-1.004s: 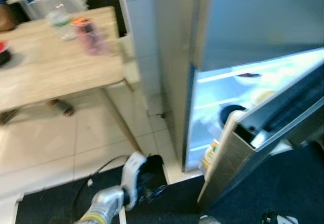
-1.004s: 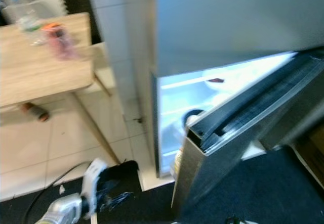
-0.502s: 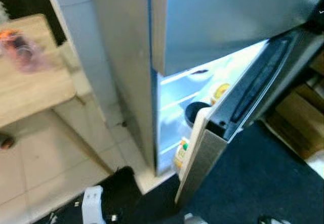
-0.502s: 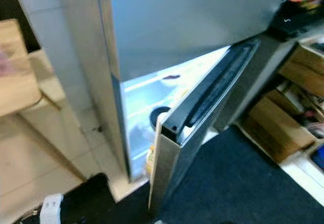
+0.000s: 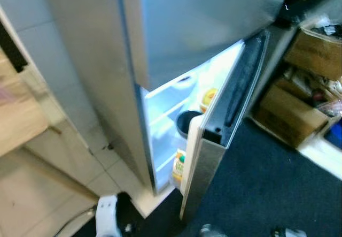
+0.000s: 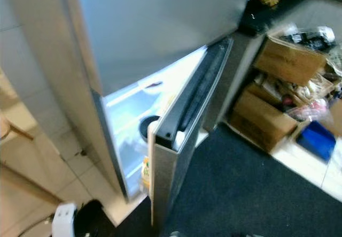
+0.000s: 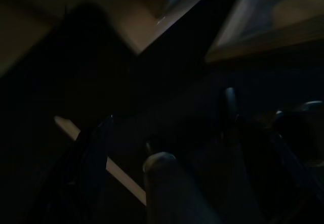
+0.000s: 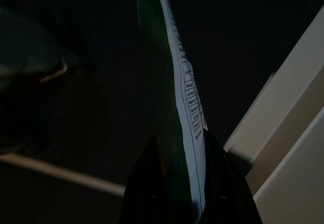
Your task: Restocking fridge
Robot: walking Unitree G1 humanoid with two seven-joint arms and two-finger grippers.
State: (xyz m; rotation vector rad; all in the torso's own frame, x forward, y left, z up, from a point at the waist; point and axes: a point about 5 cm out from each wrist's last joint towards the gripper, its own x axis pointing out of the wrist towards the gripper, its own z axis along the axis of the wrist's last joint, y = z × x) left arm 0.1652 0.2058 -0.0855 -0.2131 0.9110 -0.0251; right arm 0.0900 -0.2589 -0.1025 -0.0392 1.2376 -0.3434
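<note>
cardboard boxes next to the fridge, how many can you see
3 brown cardboard boxes, all on the floor to the right of the open silver fridge: an upper one full of clutter, a lower one nearer the dark mat and a third partly in view at the right edge. More may be hidden behind.

The 2 head views look steeply down from above at the fridge, its lower door ajar, and both take in the dark mat and the cardboard boxes. The left wrist view is very dark, facing the mat near the door's foot. The right wrist view looks close along a green packet clamped between its jaws.
</note>
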